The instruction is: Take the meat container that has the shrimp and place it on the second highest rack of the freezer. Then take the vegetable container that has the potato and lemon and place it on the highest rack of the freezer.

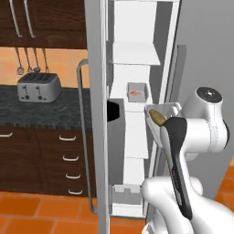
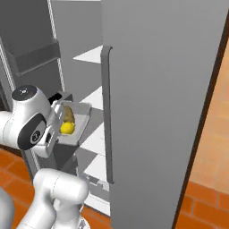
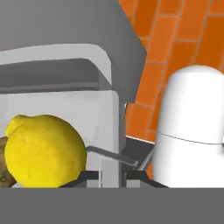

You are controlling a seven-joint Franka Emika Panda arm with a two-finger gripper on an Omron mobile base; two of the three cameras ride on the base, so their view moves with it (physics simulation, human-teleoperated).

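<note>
The vegetable container (image 2: 77, 120), a clear tray, hangs in front of the open freezer (image 1: 137, 137), and my gripper (image 3: 111, 176) is shut on its near wall (image 3: 109, 131). In it lie the yellow lemon (image 3: 43, 151) and the brown potato (image 1: 158, 117); the lemon (image 2: 67, 128) lies in front of the potato (image 2: 68, 114). The tray is roughly level with the second highest rack (image 1: 130, 106). On that rack stands the meat container (image 1: 137, 92) with the orange shrimp (image 1: 135, 93). The highest rack (image 1: 135, 54) above it is bare.
The freezer's left door (image 1: 97, 114) with its long handle (image 1: 80, 137) stands open beside the shelves; the right door (image 2: 156, 112) stands close on the other side. Left of the freezer is a dark counter with a toaster (image 1: 39, 87) over drawers. Orange tiles cover the floor.
</note>
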